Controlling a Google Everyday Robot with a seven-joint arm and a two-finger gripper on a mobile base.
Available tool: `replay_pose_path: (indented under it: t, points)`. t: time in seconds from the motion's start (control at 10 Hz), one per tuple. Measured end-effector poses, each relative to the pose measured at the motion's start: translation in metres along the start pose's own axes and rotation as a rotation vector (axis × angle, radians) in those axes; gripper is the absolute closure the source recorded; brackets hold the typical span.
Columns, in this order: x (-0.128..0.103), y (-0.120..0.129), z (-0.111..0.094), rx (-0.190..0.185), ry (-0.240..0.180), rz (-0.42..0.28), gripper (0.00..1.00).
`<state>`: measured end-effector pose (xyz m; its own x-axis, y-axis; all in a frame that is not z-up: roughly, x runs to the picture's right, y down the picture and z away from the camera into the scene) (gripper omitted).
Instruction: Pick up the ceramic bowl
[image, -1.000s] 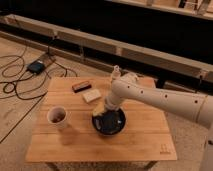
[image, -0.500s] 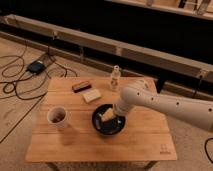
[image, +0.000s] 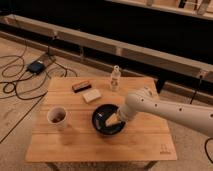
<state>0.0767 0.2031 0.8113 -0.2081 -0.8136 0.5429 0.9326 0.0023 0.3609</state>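
The ceramic bowl (image: 104, 123) is wide, shallow and glossy black. It sits near the middle of the wooden table (image: 145, 145), a little towards the front. My gripper (image: 113, 120) reaches in from the right on a white arm (image: 170, 111). It is down at the bowl's right side, over its inside and rim. The gripper covers part of the bowl's right rim.
A whitish cup (image: 57, 117) with dark contents stands left of the bowl. A small clear bottle (image: 115, 78) stands at the table's back, with a dark bar (image: 81, 86) and a tan block (image: 91, 95) nearby. Cables and a black box (image: 36, 66) lie on the floor at left.
The arm has swung lower and to the right, away from the bottle. The gripper has come down into the bowl's right side. The bowl has stayed in place.
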Motion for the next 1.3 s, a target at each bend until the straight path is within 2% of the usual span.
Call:
replay_pose_path:
  t: [0.1,0.3,0.5,0.7,0.9,1.1,1.3]
  points:
    - [-0.001,0.004,0.005,0.001,-0.003,0.011,0.21]
    - [-0.002,0.010,0.011,-0.001,-0.002,0.024,0.35]
    - [-0.003,0.017,0.012,-0.002,0.007,0.046,0.59]
    - [-0.003,0.018,0.011,0.011,0.020,0.062,0.76]
    - [-0.005,0.019,0.009,0.035,0.032,0.087,0.96]
    - [-0.005,0.015,0.008,0.069,0.050,0.097,1.00]
    - [0.003,0.008,-0.002,0.126,0.107,0.100,1.00]
